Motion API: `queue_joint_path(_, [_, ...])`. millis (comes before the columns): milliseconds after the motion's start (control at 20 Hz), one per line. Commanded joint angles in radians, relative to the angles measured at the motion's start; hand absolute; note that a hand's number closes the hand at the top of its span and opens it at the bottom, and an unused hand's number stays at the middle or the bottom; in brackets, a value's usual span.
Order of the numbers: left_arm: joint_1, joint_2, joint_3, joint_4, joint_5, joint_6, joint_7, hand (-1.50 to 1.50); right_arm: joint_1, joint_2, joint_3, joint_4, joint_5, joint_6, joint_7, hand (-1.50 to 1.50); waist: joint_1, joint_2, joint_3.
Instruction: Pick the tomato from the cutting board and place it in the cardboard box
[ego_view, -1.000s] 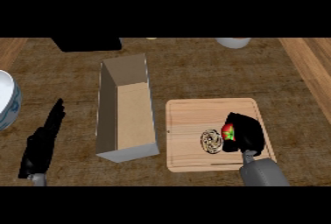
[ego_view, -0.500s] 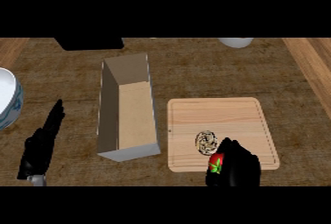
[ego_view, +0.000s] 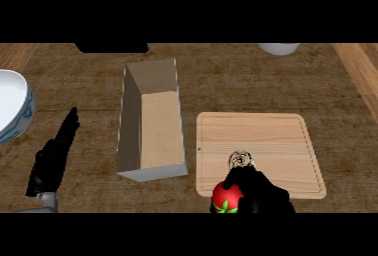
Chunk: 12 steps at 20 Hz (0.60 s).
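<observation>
My right hand (ego_view: 262, 192) is curled round the red tomato (ego_view: 227, 196), which shows its green stem leaves at the view's lower edge, over the near edge of the cutting board (ego_view: 255, 137). The open cardboard box (ego_view: 151, 130) stands to the left of the board, long side running away from me, with nothing visible inside. A small round pale object (ego_view: 241, 159) lies on the board just beyond the hand. My left hand (ego_view: 53, 157) rests at the lower left with straight fingers, apart from the box.
A white and blue bowl (ego_view: 11, 107) sits at the left edge. A white round object (ego_view: 278, 48) and a dark object (ego_view: 111, 47) stand along the far side. A lighter wooden strip (ego_view: 362, 70) runs along the right.
My right hand has lifted the tomato off the right part of the board and carried it toward me and to the left. The left hand has stayed still.
</observation>
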Motion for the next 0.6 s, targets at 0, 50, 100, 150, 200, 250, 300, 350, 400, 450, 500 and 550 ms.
queue_joint_path(0, [0.004, -0.010, -0.012, 0.022, -0.005, -0.005, -0.023, 0.00, -0.152, 0.061, 0.093, -0.085, -0.038, 0.043, 0.168, 1.50, 0.020, 0.006, 0.000])
queue_joint_path(50, [0.010, -0.023, -0.012, 0.040, -0.008, 0.007, -0.038, 0.00, -0.164, 0.060, 0.128, -0.109, -0.032, 0.054, 0.195, 1.50, 0.019, 0.004, -0.001])
queue_joint_path(100, [-0.065, -0.006, -0.013, 0.011, -0.004, -0.011, 0.035, 0.00, -0.230, 0.060, 0.088, -0.055, -0.076, 0.056, 0.209, 1.50, 0.021, 0.007, 0.000])
queue_joint_path(150, [0.006, -0.008, -0.015, 0.005, -0.001, -0.015, -0.027, 0.00, -0.261, 0.060, 0.084, -0.069, -0.101, 0.084, 0.229, 1.50, 0.029, 0.006, 0.000])
queue_joint_path(200, [-0.005, -0.013, -0.016, 0.015, -0.003, -0.012, -0.017, 0.00, -0.317, 0.060, 0.061, -0.012, -0.110, 0.036, 0.257, 1.50, 0.031, 0.008, 0.000])
queue_joint_path(250, [0.011, -0.017, -0.032, 0.004, -0.008, -0.019, -0.032, 0.00, -0.372, 0.061, 0.047, 0.038, -0.147, 0.025, 0.281, 1.50, 0.041, 0.009, 0.000])
queue_joint_path(300, [-0.001, -0.016, -0.018, 0.010, -0.006, -0.009, -0.020, 0.00, -0.401, 0.061, 0.034, -0.004, -0.166, 0.080, 0.309, 1.50, 0.036, 0.007, -0.001])
queue_joint_path(350, [-0.064, -0.005, -0.015, 0.030, -0.020, -0.007, 0.019, 0.00, -0.442, 0.062, -0.009, 0.047, -0.206, 0.068, 0.302, 1.50, 0.032, 0.010, 0.000])
queue_joint_path(400, [-0.029, -0.022, -0.027, 0.019, -0.019, -0.002, -0.007, 0.00, -0.483, 0.062, -0.037, 0.078, -0.240, 0.066, 0.312, 1.50, 0.040, 0.010, -0.001])
queue_joint_path(450, [-0.065, -0.010, -0.017, 0.009, -0.018, -0.004, 0.032, 0.00, -0.525, 0.062, -0.077, 0.084, -0.266, 0.101, 0.313, 1.50, 0.040, 0.010, -0.001])
queue_joint_path(500, [-0.042, -0.020, -0.035, 0.000, -0.027, -0.004, 0.018, 0.00, -0.559, 0.062, -0.055, 0.155, -0.262, 0.038, 0.344, 1.50, 0.046, 0.009, 0.000])
queue_joint_path(550, [-0.063, -0.023, -0.028, 0.052, -0.035, 0.005, -0.007, 0.00, -0.584, 0.063, -0.086, 0.194, -0.317, 0.028, 0.324, 1.50, 0.043, 0.013, -0.001])
